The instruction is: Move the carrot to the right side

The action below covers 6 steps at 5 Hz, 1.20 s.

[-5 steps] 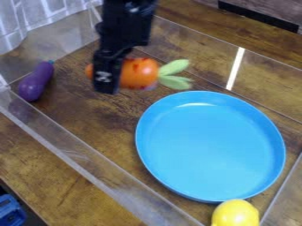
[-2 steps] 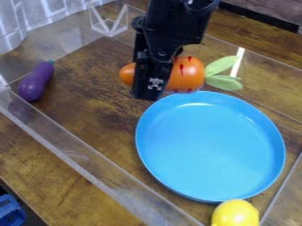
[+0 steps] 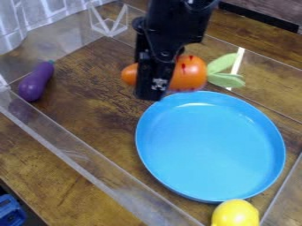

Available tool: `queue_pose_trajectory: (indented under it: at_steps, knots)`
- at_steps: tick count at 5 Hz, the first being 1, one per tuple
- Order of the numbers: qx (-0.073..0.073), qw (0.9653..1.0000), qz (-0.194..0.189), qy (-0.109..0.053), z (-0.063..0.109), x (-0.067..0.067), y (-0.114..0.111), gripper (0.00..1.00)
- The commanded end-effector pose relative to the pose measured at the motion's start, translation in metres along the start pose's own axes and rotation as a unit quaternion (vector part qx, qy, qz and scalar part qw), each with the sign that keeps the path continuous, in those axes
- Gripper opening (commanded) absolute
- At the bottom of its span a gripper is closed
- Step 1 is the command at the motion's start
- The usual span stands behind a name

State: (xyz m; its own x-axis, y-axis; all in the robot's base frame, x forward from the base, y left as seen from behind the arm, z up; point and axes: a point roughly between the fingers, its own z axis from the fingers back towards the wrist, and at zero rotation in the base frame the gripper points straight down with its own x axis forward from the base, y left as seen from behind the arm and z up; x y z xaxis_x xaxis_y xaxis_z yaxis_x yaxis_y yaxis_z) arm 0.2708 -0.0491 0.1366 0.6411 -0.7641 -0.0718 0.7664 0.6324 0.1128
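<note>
Gripper: the black gripper (image 3: 154,81) points straight down over the table (image 3: 83,106), its jaws closed on the carrot.
Carrot: the orange carrot (image 3: 183,74) lies crosswise in the jaws, held off the wood; the body sticks out on both sides of the fingers, more to the picture's right than to the left.
Carrot top: the light green leaves (image 3: 224,74) point to the picture's right, clear of the gripper.
Carrot's place: just beyond the far rim of the plate, near the middle of the table.
Plate: a round blue plate (image 3: 213,146) lies flat on the wood; nothing is in it.
Eggplant: a purple eggplant (image 3: 34,81) lies on the table at the picture's left, well apart from the carrot.
Lemon: a yellow lemon (image 3: 235,214) sits at the bottom edge, just beside the plate's near rim and outside it.
Walls: clear plastic walls (image 3: 71,146) fence the table.
</note>
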Motion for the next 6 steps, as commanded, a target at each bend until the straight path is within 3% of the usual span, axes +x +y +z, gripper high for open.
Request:
queue_pose_trajectory:
  at_steps: [1,2,5,6]
  knots:
    - [0.014,0.9996,-0.007,-0.024,0.011,0.011,-0.006,0.0]
    - [0.016,0.9995,-0.008,-0.027,0.006,0.017,0.004,1.0]
    - [0.018,0.9988,0.009,-0.044,-0.035,0.045,-0.007,1.0]
    - [0.018,0.998,-0.004,-0.06,-0.039,0.048,-0.013,1.0]
